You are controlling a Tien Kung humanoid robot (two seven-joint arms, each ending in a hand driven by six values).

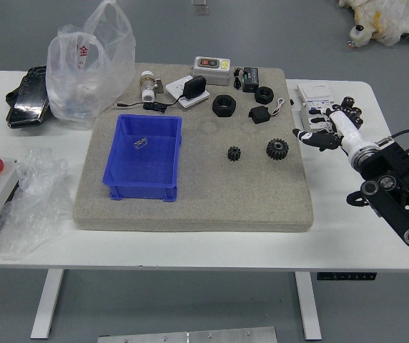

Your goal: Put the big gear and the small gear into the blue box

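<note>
One big gear (277, 148), one small gear (234, 153), two black rings (224, 113), one blue box (144, 192), one hand (342, 126)

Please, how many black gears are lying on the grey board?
2: the small gear, to the right of the blue box, and the big gear, farther right.

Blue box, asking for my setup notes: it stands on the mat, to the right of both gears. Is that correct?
Not quite. The head view shows the blue box to the left of both the small gear and the big gear. It does stand on the mat.
</note>
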